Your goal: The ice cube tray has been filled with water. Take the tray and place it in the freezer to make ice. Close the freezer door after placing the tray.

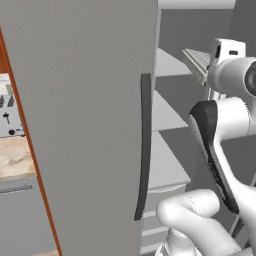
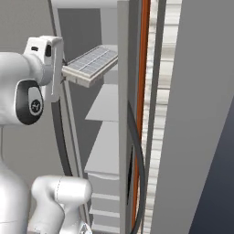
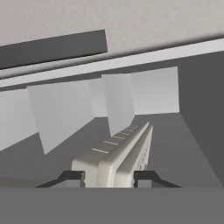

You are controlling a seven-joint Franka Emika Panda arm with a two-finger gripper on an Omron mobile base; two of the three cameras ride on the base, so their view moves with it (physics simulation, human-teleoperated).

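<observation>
Two dark fingertips (image 3: 72,178) of my claw (image 3: 109,179) are pressing on the near end of the ice cube tray (image 3: 118,155), one on each side, so I am clamping it firmly. In the hand view the tray is running away from me, edge-on between the tips. From the right base view I am holding the tray (image 2: 91,64) up high by one short end, its grid of cells facing upward and slightly tilted, its far end reaching into the open freezer (image 2: 107,105) above the pale shelves (image 2: 106,151). Just beside it, the grey door with the long dark handle (image 1: 145,145) is standing in the left base view. Farther off to the left, a toaster (image 1: 9,112) is sitting on the countertop (image 1: 12,160).
</observation>
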